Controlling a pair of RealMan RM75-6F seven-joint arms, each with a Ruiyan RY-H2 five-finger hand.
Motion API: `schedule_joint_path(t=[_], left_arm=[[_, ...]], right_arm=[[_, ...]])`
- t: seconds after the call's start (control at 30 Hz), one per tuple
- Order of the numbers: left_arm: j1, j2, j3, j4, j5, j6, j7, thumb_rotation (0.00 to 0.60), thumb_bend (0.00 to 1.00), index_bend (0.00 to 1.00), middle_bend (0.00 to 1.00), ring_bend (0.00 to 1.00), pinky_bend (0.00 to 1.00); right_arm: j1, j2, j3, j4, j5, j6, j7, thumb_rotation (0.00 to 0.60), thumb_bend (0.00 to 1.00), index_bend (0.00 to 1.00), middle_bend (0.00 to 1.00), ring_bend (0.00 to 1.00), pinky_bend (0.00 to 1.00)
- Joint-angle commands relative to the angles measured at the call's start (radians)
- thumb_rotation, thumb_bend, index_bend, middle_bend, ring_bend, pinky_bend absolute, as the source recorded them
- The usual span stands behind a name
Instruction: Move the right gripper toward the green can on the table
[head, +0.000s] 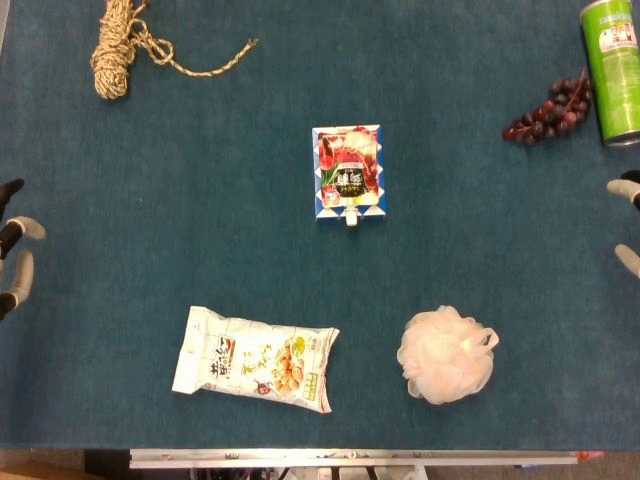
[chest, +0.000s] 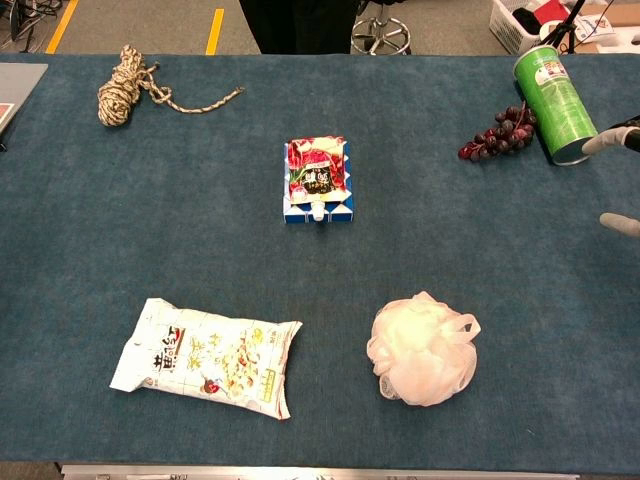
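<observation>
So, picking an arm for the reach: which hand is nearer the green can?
Right. The right hand sits just below the green can at the right edge; the left hand is across the table.

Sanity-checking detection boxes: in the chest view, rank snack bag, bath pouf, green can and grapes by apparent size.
1. snack bag
2. bath pouf
3. green can
4. grapes

Bag and pouf lie nearer the camera, so their lead may be partly perspective.

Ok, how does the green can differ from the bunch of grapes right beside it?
The green cylindrical can is smooth, rigid and bright, lying on its side; the dark red bunch of grapes is a lumpy, sprawling cluster, lower and darker. The can is longer. Both lie at the table's far right, touching or nearly so, just beyond the right hand.
</observation>
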Motion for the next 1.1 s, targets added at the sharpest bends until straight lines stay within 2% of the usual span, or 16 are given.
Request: schedule_joint_path(t=[0.03,0.77,0.83,0.9,0.97,1.03,1.1], left_arm=[[0.002,0.001,0.0,-0.002,0.0,0.002,0.003,0.6,0.54,0.42,0.14,0.15,0.46],[0.003,-0.002,-0.001,-0.005,0.003,0.0,0.003,0.6,0.54,0.42,0.14,0.15,0.46],[0.003,-0.001,-0.001,-0.006,0.004,0.0,0.004,0.6,0.54,0.42,0.14,0.15,0.46],[0.002,-0.002,-0.001,-0.006,0.006,-0.001,0.004,0.6,0.54,0.42,0.14,0.15,0.46],[0.0,-0.003,-0.001,-0.005,0.006,-0.004,0.003,0.6,0.54,0.42,0.14,0.15,0.46],[-0.002,-0.004,-0.001,-0.005,0.007,-0.008,0.002,0.6,0.54,0.42,0.14,0.15,0.46],[-0.005,-0.006,0.0,-0.001,0.007,-0.014,0.0,0.6,0.54,0.42,0.14,0.15,0.46]], right_arm=[[0.001,0.0,0.0,0.0,-0.001,0.0,0.001,0.6,0.18,0.29,0.27,0.16,0.39],[-0.002,-0.007,0.0,0.011,-0.026,0.036,0.028,0.6,0.18,0.29,0.27,0.16,0.39],[-0.006,-0.019,0.003,0.027,-0.039,0.06,0.041,0.6,0.19,0.29,0.27,0.16,0.42],[-0.011,-0.035,0.01,0.047,-0.055,0.096,0.054,0.6,0.2,0.29,0.23,0.16,0.5],[-0.019,-0.051,0.017,0.07,-0.071,0.136,0.064,0.6,0.25,0.29,0.17,0.16,0.63],[-0.026,-0.062,0.022,0.089,-0.081,0.167,0.065,0.6,0.37,0.29,0.12,0.16,0.74],[-0.033,-0.068,0.024,0.098,-0.088,0.188,0.068,0.6,0.54,0.29,0.08,0.15,0.79]])
